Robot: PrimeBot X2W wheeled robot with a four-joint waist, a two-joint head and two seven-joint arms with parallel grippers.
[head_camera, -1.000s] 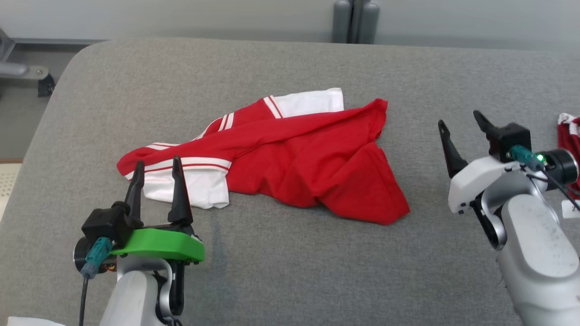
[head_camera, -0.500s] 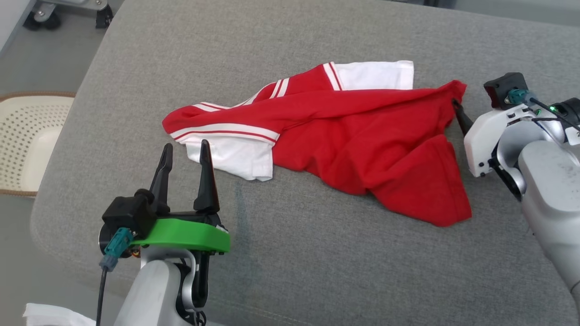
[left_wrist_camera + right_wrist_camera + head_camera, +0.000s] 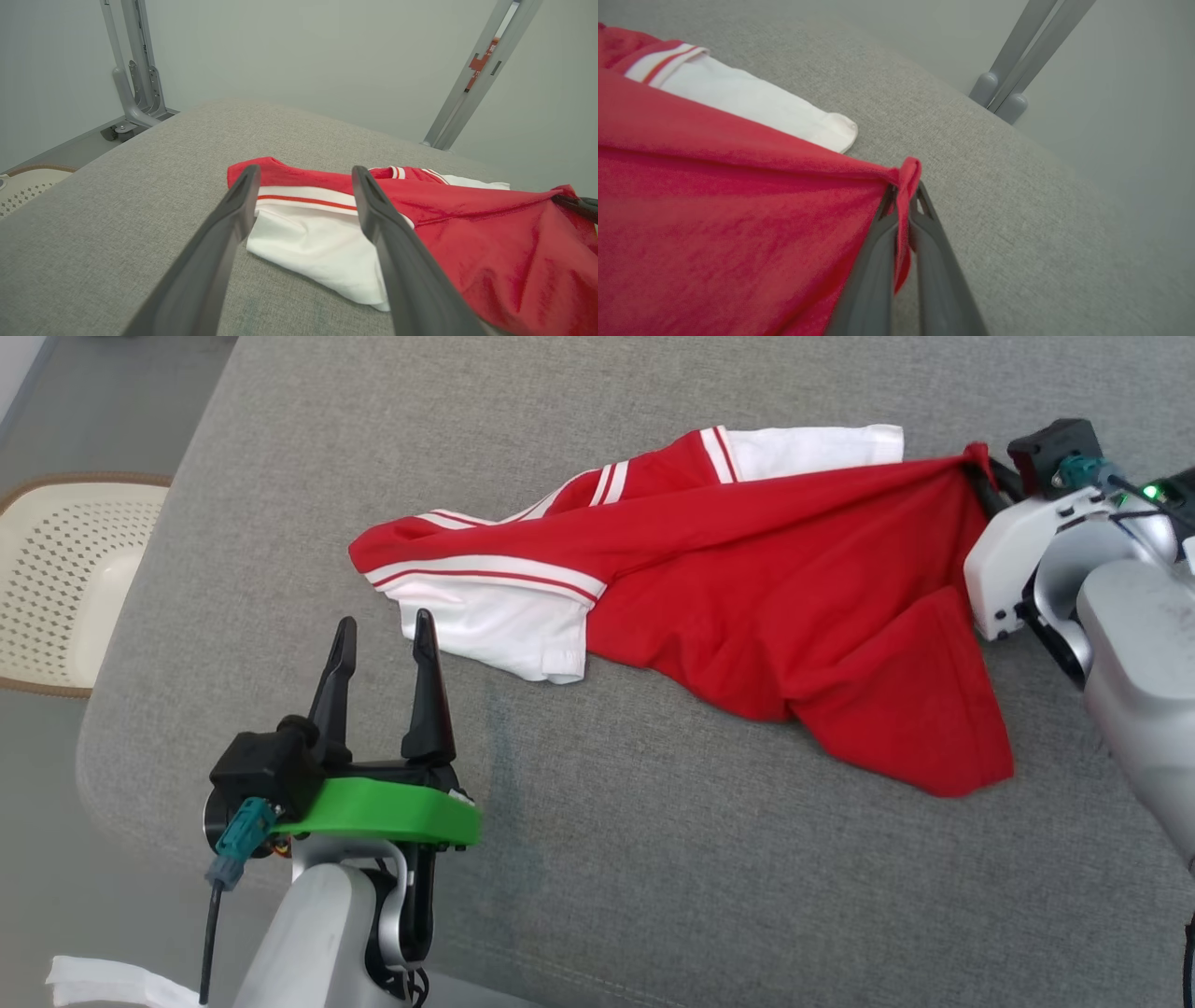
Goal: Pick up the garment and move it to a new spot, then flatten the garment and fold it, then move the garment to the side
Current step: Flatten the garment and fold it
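The red T-shirt [image 3: 775, 607] lies rumpled on the grey padded surface [image 3: 653, 877], 1 corner pinched tight in the right gripper [image 3: 978, 474]. The left gripper [image 3: 385, 630], its 2 fingers spread apart and empty, points at the white sleeve [image 3: 485, 635].

Grey woven-fabric surface [image 3: 653, 896]: broad, flat, rounded corner at near left. Faint darker vertical streak in weave near front edge.

Cream perforated basket [image 3: 56, 579]: brown rim, beside left edge of surface, below its level, on grey floor [image 3: 112, 401].

White scrap [image 3: 103, 980]: at lower left corner of head view; material cannot be told.

Grey metal upright [image 3: 135, 70]: beyond far left corner of surface, curved foot at base.

Slanted grey bar [image 3: 481, 70]: beyond far edge, carries red-orange marking [image 3: 479, 63].

Twin grey posts [image 3: 1017, 56]: rounded feet, just beyond surface edge.

Pale plain wall [image 3: 303, 56] behind.
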